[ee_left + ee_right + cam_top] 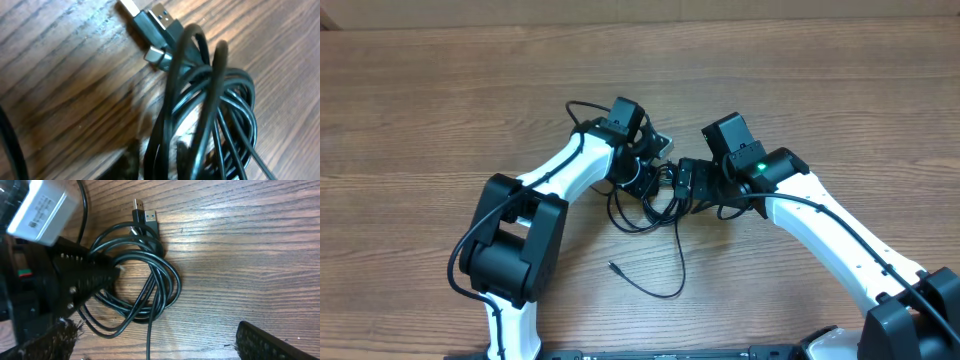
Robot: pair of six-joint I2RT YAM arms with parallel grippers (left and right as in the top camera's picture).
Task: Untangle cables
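The cables (655, 205) lie as a knot of black loops at the table's middle, between both arms. One loose strand (665, 270) trails toward the front. In the left wrist view the cables (215, 100) fill the frame, with two USB plugs (160, 22) at the top. My left gripper (157, 157) has its fingers (132, 162) pressed on strands of the coil. The right wrist view shows the left gripper's toothed finger (85, 275) biting the cables (155, 287). My right gripper (165, 347) stands wide open over the right edge of the knot.
Wooden table (840, 80) all around. The two arms crowd together at the centre, left gripper (642, 175) and right gripper (685, 185) nearly touching. A white labelled block (40, 210) on the left arm sits close to the right wrist camera. A thicker arm wire (582, 108) loops behind.
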